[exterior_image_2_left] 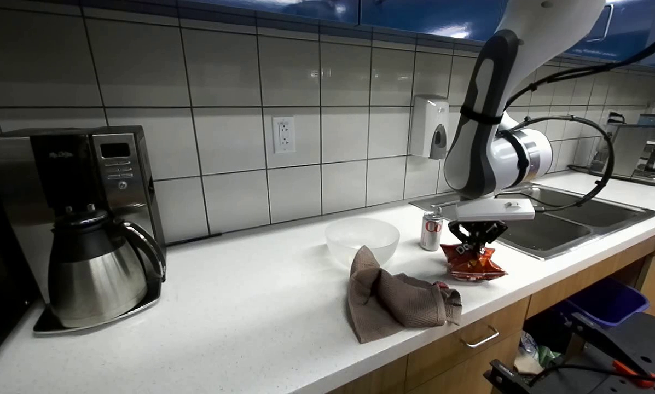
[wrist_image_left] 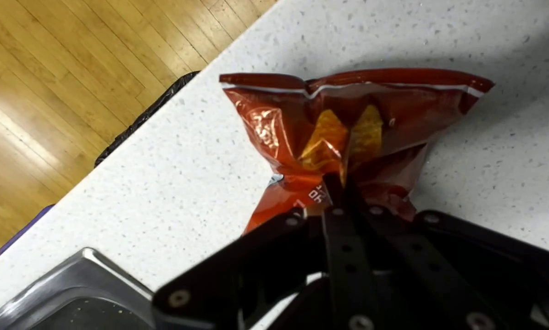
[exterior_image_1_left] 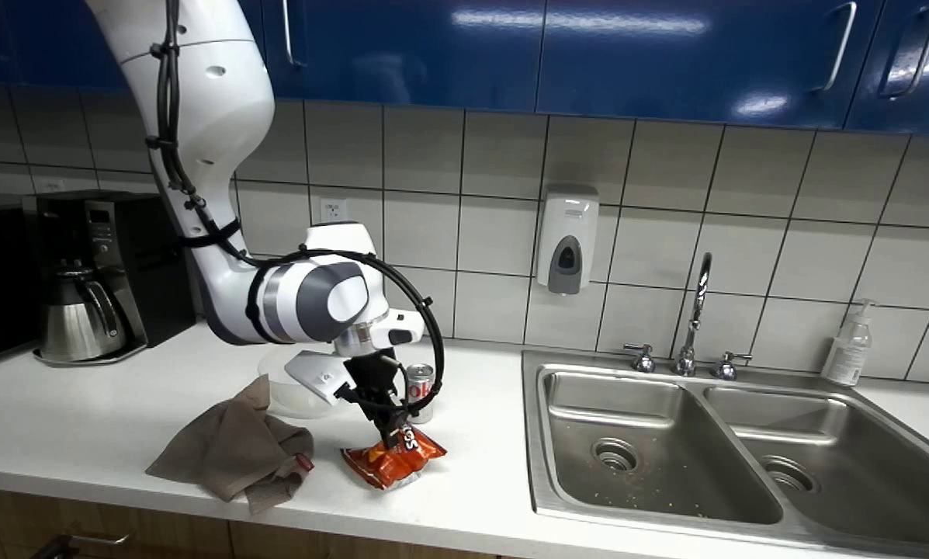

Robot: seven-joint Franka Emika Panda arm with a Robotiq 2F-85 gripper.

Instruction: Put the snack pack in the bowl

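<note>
The gripper (wrist_image_left: 343, 188) is clamped on the middle of the red snack pack (wrist_image_left: 334, 133), pinching it into folds. The pack is outside the frosted bowl (exterior_image_2_left: 354, 241), low at the white counter (exterior_image_2_left: 223, 306), between the brown cloth (exterior_image_1_left: 227, 446) and the sink (exterior_image_1_left: 650, 435); whether its underside touches the counter, I cannot tell. In an exterior view the bowl stands behind the cloth, with a soda can (exterior_image_2_left: 431, 231) near it.

Both exterior views face the tabletop (exterior_image_1_left: 480, 423) and wall (exterior_image_1_left: 421, 233); my wrist view looks down, close over the snack pack (wrist_image_left: 338, 133).
</note>
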